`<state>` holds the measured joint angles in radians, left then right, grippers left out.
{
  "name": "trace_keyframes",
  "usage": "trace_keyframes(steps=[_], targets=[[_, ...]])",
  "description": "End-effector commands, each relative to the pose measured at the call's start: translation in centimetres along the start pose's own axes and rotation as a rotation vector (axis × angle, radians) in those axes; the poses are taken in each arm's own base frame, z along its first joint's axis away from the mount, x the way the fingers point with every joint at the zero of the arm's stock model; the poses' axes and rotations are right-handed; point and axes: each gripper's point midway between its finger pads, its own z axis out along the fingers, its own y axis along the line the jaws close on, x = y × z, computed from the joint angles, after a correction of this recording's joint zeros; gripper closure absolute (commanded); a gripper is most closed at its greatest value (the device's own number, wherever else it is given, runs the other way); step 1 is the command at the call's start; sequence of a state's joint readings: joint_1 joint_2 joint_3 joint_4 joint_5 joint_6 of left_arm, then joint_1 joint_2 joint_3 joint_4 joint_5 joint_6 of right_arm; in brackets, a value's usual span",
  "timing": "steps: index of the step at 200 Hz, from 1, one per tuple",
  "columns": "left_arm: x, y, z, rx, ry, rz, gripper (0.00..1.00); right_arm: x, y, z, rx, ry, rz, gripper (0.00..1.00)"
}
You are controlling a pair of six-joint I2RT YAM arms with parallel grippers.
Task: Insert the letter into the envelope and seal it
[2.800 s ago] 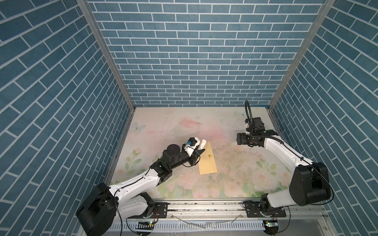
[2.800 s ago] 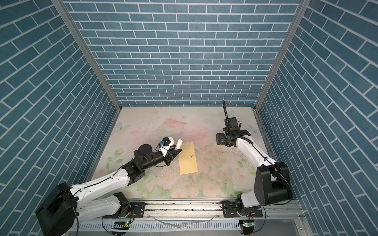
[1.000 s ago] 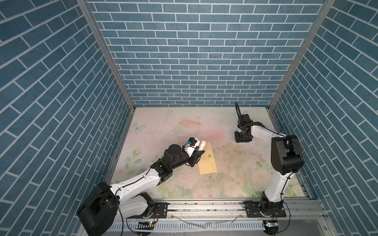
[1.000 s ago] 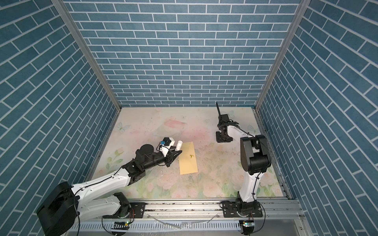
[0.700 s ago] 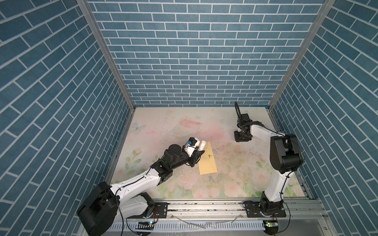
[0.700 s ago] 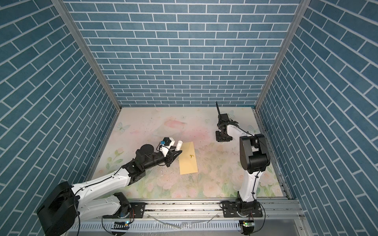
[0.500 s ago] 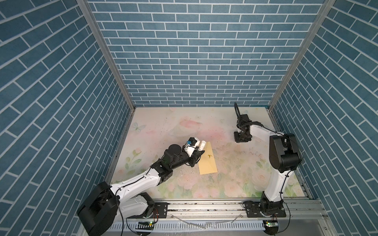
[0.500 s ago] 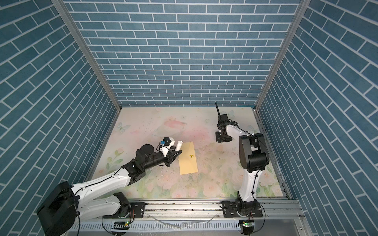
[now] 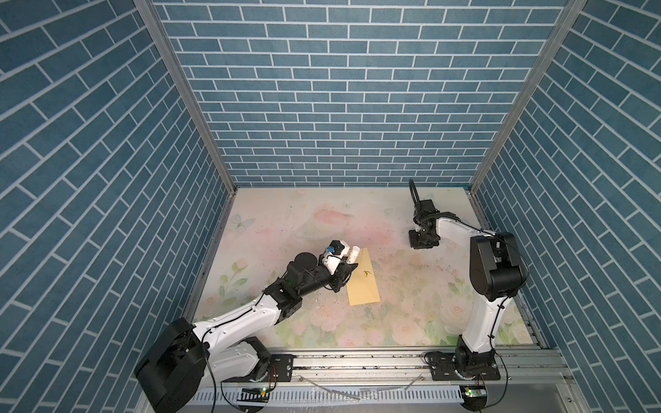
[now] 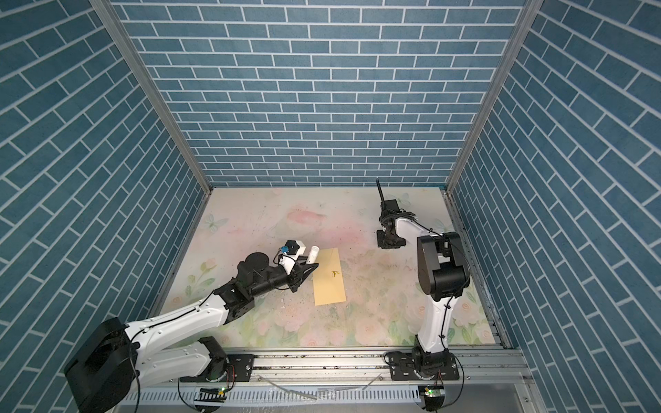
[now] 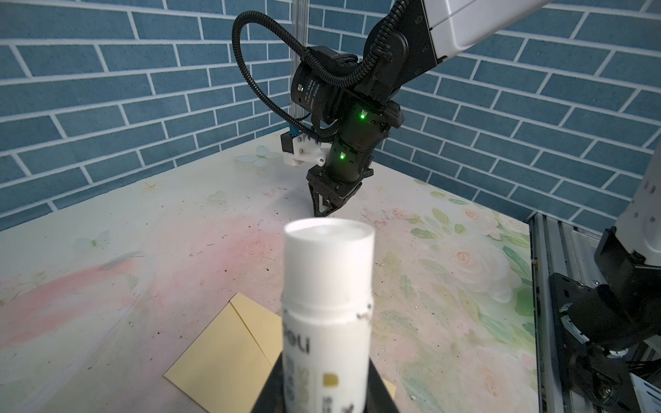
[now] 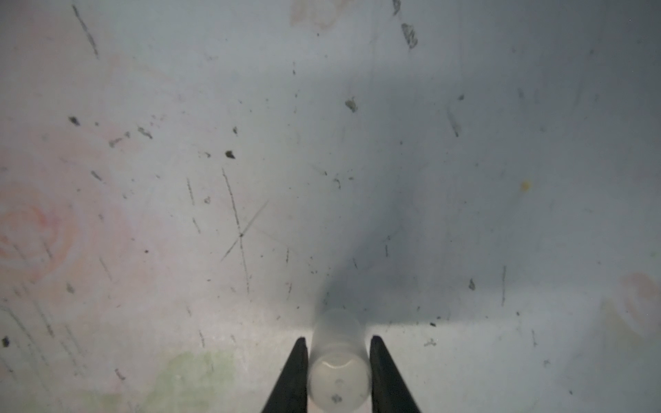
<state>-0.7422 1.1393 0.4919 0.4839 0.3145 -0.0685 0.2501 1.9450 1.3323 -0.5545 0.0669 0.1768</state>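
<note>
Left wrist view: glue stick (image 11: 327, 286) held beside flat envelope (image 11: 221, 350).

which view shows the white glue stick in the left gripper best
The left wrist view: the white glue stick fills the foreground, clamped in the left gripper, lettering partly readable. Both top views show only a small white tube beside the envelope. The right wrist view misses it.

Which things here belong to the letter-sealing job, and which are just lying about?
In the job: envelope, flat on the table; glue stick in left gripper; small cap pinched by right gripper.
Lying about: only dark specks on the table.
</note>
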Motion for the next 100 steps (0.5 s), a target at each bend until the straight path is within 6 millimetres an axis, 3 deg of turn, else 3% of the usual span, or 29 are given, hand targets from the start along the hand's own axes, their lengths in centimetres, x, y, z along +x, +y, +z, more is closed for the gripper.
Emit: trace_keyframes(steps=[1,53,100], targets=[[-0.6,-0.2,0.1,0.010,-0.018,0.003,1.00,-0.7,-0.4,-1.1,0.017,-0.008,-0.009,0.79],[-0.6,-0.5,0.0,0.025,-0.038,0.020,1.00,-1.1,0.6,-4.7,-0.050,-0.074,-0.018,0.82],[-0.4,-0.9,-0.2,0.047,-0.041,0.061,1.00,-0.6,4.1,-10.9,-0.210,-0.173,-0.068,0.84]])
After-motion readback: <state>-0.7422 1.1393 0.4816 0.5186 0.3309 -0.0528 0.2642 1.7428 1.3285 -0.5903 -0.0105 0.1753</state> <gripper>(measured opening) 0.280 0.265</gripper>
